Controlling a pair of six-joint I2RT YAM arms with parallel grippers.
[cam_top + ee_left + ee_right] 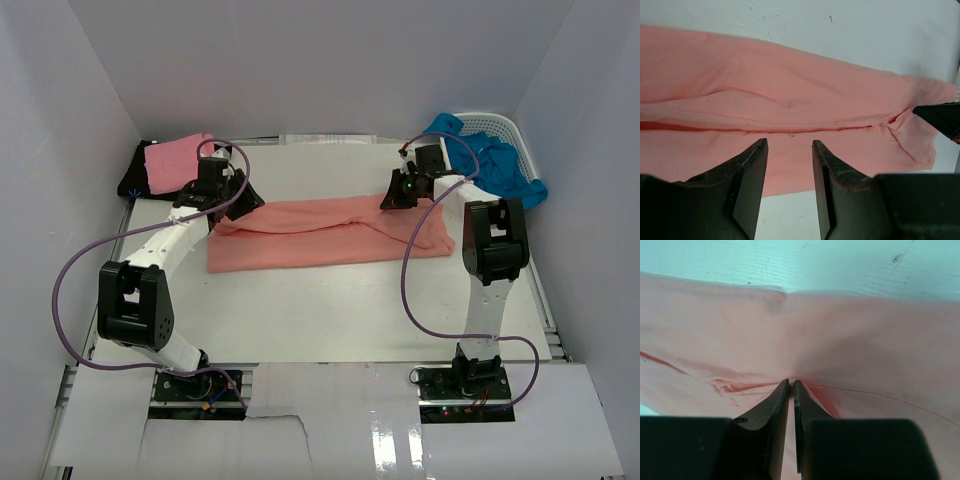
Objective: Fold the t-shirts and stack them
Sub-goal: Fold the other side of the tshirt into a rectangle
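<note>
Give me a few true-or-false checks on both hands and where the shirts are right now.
1. The right hand is pinched shut on the salmon shirt. True.
2. The left hand is clamped on cloth too. False: its fingers stand apart over the salmon shirt, gripping nothing.
3. The pink shirt lies on the black shirt at the far left corner. True.
4. The blue shirts are spread flat mid-table. False: they are bunched in and over the white basket at the far right.
</note>
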